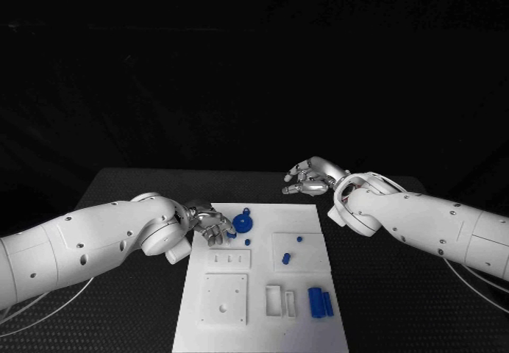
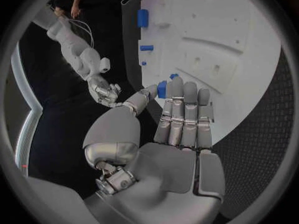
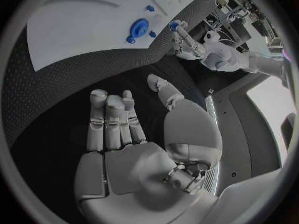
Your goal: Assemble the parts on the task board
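Note:
The white task board [image 1: 265,309] lies in the middle of the black table. My left hand [image 1: 209,223] hovers over the board's far left corner and pinches a small blue part [image 2: 162,88] between thumb and a finger. Just right of it a round blue part [image 1: 244,220] with a knob sits on the board. Small blue pegs [image 1: 285,257] stand farther in, and two blue cylinders [image 1: 321,301] lie near the right edge. My right hand [image 1: 311,180] hangs over the bare table beyond the board's far right corner, fingers apart and nothing in them [image 3: 118,134].
White inset plates with holes and slots [image 1: 227,298] cover the board's near left half. Black table [image 1: 393,294] lies on both sides of the board. Both white forearms reach in from the sides, the right one [image 1: 424,220] close to the board's far right corner.

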{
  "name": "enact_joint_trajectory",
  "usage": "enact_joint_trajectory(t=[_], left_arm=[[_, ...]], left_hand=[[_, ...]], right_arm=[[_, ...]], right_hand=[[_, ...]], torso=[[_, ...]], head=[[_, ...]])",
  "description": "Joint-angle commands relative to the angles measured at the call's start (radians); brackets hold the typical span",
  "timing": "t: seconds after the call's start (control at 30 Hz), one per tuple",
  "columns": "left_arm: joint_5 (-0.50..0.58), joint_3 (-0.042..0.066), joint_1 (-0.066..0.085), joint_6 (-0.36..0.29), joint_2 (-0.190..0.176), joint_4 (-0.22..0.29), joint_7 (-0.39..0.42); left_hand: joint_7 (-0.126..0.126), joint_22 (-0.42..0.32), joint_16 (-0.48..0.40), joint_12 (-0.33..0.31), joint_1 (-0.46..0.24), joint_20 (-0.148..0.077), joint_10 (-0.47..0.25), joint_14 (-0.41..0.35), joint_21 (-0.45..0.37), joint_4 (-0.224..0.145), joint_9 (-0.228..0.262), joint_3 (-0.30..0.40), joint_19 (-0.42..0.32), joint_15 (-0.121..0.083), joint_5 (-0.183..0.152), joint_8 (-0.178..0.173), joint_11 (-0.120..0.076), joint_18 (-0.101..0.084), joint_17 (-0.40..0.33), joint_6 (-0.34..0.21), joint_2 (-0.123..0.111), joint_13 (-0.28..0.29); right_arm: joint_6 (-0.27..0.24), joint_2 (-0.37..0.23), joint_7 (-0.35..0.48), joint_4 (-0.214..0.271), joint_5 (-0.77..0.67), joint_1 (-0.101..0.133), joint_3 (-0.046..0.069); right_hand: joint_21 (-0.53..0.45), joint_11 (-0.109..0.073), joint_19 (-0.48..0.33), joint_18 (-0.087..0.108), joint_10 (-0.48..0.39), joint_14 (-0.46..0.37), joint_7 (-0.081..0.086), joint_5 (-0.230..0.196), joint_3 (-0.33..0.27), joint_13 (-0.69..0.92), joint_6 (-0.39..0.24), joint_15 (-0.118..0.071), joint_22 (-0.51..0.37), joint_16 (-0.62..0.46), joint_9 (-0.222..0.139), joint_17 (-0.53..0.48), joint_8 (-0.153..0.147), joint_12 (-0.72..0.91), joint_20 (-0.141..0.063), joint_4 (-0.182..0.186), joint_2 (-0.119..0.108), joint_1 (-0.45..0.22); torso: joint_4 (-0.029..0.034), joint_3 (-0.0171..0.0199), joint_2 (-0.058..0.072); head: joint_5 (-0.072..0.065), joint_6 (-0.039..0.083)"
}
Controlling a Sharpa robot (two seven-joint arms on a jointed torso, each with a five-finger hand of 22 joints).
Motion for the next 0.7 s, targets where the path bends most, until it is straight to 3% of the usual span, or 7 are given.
enact_joint_trajectory(t=[0.03,0.17,0.3,0.4,0.47,0.53,0.7], left_arm=[[-0.186,0.001,0.001,0.024,0.003,0.006,-0.065],[-0.269,0.001,0.001,0.027,0.013,0.013,-0.077],[-0.308,0.0,0.001,0.031,0.021,0.015,-0.087],[-0.324,-0.002,0.001,0.027,0.026,0.015,-0.094],[-0.361,-0.01,0.001,0.02,0.025,0.025,-0.093],[-0.395,-0.028,0.002,0.011,0.025,0.037,-0.091],[-0.406,-0.042,0.002,-0.007,0.033,0.048,-0.094]], left_hand=[[-0.043,0.024,0.032,0.037,0.002,-0.051,0.1,0.025,0.029,-0.012,0.02,0.001,0.021,-0.024,0.063,0.011,-0.089,-0.011,0.008,0.055,-0.002,0.016],[-0.054,0.024,0.068,0.08,-0.006,-0.074,0.114,0.045,0.069,-0.011,0.036,-0.002,0.042,-0.046,0.103,0.021,-0.104,-0.011,0.01,0.073,-0.009,0.032],[-0.054,0.024,0.068,0.08,-0.006,-0.074,0.114,0.045,0.069,-0.011,0.036,-0.002,0.042,-0.046,0.103,0.021,-0.104,-0.011,0.01,0.073,-0.009,0.032],[-0.06,0.023,0.094,0.11,-0.013,-0.096,0.135,0.074,0.11,-0.009,0.041,-0.005,0.082,-0.066,0.098,0.021,-0.115,-0.003,0.011,0.08,-0.013,0.042],[-0.061,0.023,0.095,0.113,-0.014,-0.098,0.135,0.075,0.114,-0.01,0.042,-0.003,0.082,-0.068,0.1,0.02,-0.115,-0.004,0.009,0.081,-0.013,0.042],[-0.061,0.022,0.096,0.115,-0.016,-0.099,0.135,0.076,0.117,-0.01,0.042,-0.002,0.082,-0.07,0.102,0.02,-0.116,-0.004,0.008,0.083,-0.013,0.042],[-0.065,0.02,0.102,0.123,-0.024,-0.106,0.139,0.084,0.127,-0.009,0.045,0.002,0.085,-0.075,0.105,0.021,-0.119,-0.005,0.002,0.092,-0.016,0.041]], right_arm=[[-0.019,0.007,0.02,-0.012,0.045,0.002,0.01],[-0.015,0.012,0.015,-0.019,0.045,0.005,0.014],[-0.018,0.013,0.013,-0.015,0.044,0.006,0.024],[-0.017,0.013,0.012,-0.023,0.047,0.006,0.027],[-0.018,0.014,0.012,-0.025,0.048,0.007,0.027],[-0.024,0.014,0.011,-0.026,0.032,0.007,0.027],[-0.023,0.022,0.008,-0.033,0.013,0.01,0.027]], right_hand=[[-0.002,-0.004,0.001,0.029,-0.001,-0.001,0.002,0.015,-0.004,-0.003,0.009,-0.008,0.01,0.004,-0.002,-0.002,0.006,0.004,0.004,0.002,-0.001,-0.009],[-0.002,-0.005,0.002,0.029,-0.001,-0.001,0.001,0.043,-0.005,-0.009,0.012,-0.009,0.011,0.005,-0.002,-0.003,0.008,0.007,0.004,0.0,0.002,-0.008],[-0.002,-0.005,0.002,0.029,-0.002,-0.001,0.001,0.045,-0.005,-0.009,0.012,-0.009,0.011,0.005,-0.003,-0.004,0.008,0.007,0.004,0.0,0.002,-0.008],[-0.004,-0.003,0.0,0.029,-0.005,-0.003,0.004,0.06,-0.008,-0.012,0.003,-0.007,0.011,0.005,-0.005,-0.005,0.002,0.007,0.004,0.001,-0.001,-0.013],[-0.004,-0.003,0.0,0.029,-0.005,-0.003,0.004,0.062,-0.009,-0.013,0.004,-0.007,0.011,0.005,-0.005,-0.005,0.003,0.008,0.005,0.001,-0.001,-0.014],[-0.004,-0.003,-0.001,0.029,-0.006,-0.004,0.004,0.063,-0.009,-0.013,0.005,-0.007,0.011,0.005,-0.005,-0.005,0.003,0.008,0.005,0.001,0.0,-0.015],[-0.005,-0.003,-0.002,0.029,-0.008,-0.005,0.004,0.086,-0.012,-0.017,0.007,-0.007,0.012,0.005,-0.006,-0.006,0.004,0.011,0.006,0.0,0.0,-0.016]], torso=[[-0.001,0.0024,0.003],[0.003,0.002,0.001],[0.0044,0.0013,0.0],[0.0045,0.0019,0.001],[0.0043,0.0013,0.0],[0.0041,-0.0001,-0.001],[0.0053,0.0001,-0.002]], head=[[0.004,-0.006],[0.006,-0.018],[0.007,-0.03],[0.011,-0.037],[0.012,-0.038],[0.012,-0.043],[0.013,-0.045]])
